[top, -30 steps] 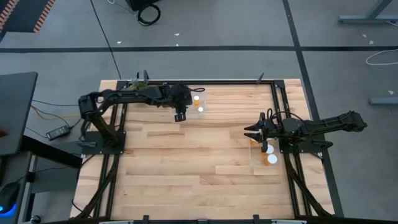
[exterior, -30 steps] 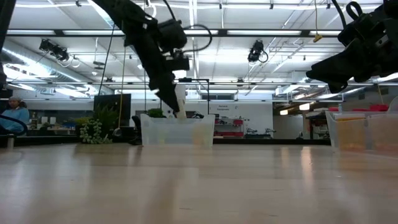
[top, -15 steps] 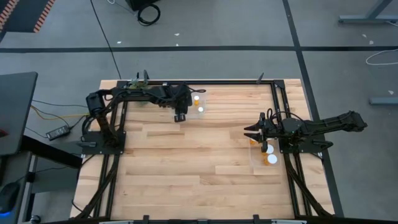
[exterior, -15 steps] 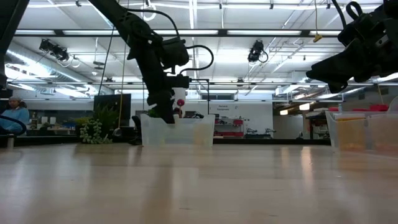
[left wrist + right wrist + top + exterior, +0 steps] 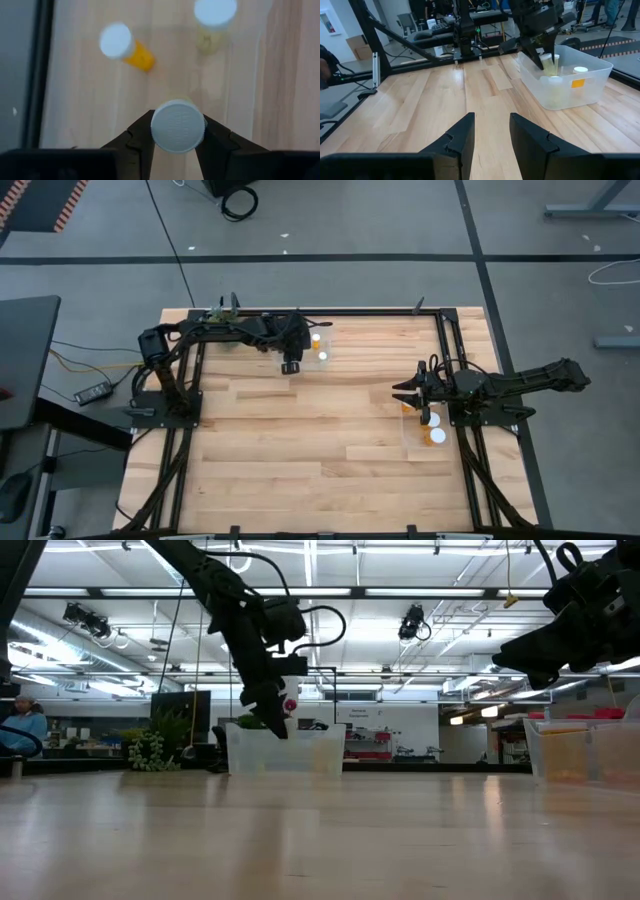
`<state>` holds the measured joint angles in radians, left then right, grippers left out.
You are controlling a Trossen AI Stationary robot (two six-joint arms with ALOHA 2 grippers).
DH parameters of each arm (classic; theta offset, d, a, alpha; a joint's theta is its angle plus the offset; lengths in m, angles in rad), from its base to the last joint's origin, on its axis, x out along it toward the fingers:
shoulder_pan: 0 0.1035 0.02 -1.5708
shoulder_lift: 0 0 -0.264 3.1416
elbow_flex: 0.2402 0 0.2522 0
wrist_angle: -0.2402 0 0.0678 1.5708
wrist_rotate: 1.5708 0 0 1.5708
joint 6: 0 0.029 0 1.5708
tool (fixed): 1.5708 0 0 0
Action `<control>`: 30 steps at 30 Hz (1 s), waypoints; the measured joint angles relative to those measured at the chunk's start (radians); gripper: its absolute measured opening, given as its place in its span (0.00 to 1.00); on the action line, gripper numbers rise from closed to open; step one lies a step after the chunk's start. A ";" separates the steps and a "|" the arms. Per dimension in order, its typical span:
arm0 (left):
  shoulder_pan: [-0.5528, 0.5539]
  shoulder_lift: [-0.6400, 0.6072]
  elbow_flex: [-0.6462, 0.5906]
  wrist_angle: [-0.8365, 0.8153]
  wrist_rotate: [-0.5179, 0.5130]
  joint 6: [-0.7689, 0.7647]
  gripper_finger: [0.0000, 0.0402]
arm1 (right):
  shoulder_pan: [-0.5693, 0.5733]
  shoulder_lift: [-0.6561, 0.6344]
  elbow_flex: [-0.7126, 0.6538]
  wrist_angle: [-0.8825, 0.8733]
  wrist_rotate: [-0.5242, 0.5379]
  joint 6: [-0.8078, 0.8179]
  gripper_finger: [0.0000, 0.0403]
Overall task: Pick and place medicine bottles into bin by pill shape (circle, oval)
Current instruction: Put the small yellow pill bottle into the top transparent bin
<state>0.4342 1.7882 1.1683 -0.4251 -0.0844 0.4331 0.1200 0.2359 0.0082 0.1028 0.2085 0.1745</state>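
My left gripper (image 5: 291, 366) is shut on a small amber medicine bottle with a white cap (image 5: 177, 126), at the left side of the clear far bin (image 5: 327, 332). It also shows in the low view (image 5: 272, 722), at the height of that bin's rim. In this bin two other bottles stand upright. My right gripper (image 5: 404, 392) is open and empty, raised over the far end of the clear right bin (image 5: 412, 448), which holds a few white-capped bottles (image 5: 436, 436). My left gripper pinches the bottle between its two fingers (image 5: 141, 135), one on each side just under the white cap's rim (image 5: 156, 136). The fingers point down from above. The bottle stands upright in the hold, cap up; the cap hides its base.
A black frame rail (image 5: 370, 312) runs along the table's far edge and another (image 5: 452, 345) along its right side. Bare wood (image 5: 300, 440) spans the middle and near part. The right bin also shows in the low view (image 5: 585, 750).
My left arm has drawn its elbow in toward the table, and its gripper has turned a little while staying by the far bin, still shut on the bottle. My right arm has kept still.
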 joint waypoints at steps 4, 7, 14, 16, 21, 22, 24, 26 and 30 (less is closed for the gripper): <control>-0.006 0.000 0.042 -0.005 -0.001 0.012 0.32 | 0.000 0.000 0.000 0.000 0.000 0.000 0.32; -0.006 -0.002 0.056 -0.020 0.000 0.032 0.31 | 0.000 0.000 0.000 0.000 0.000 0.000 0.32; -0.005 0.018 0.056 -0.026 0.001 0.031 0.31 | 0.000 0.000 0.000 0.000 0.000 0.000 0.32; -0.005 0.038 0.056 -0.023 0.003 0.028 0.31 | 0.000 0.000 0.000 0.000 0.000 0.000 0.32; -0.006 0.077 0.056 -0.026 0.003 0.032 0.31 | 0.000 0.000 0.000 0.000 0.000 0.000 0.32; -0.006 0.078 0.056 -0.032 0.005 0.032 0.31 | 0.000 0.000 0.000 0.000 0.000 0.000 0.32; -0.006 0.078 0.056 -0.043 0.006 0.033 0.31 | 0.000 0.000 0.000 0.000 0.000 0.000 0.32; -0.006 0.078 0.056 -0.040 0.006 0.032 0.32 | 0.000 0.000 0.000 0.000 0.000 0.000 0.32; -0.006 0.078 0.056 -0.046 0.007 0.028 0.32 | 0.000 0.000 0.000 0.000 0.000 0.000 0.32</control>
<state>0.4278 1.8664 1.2240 -0.4713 -0.0776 0.4606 0.1200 0.2361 0.0082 0.1028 0.2084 0.1745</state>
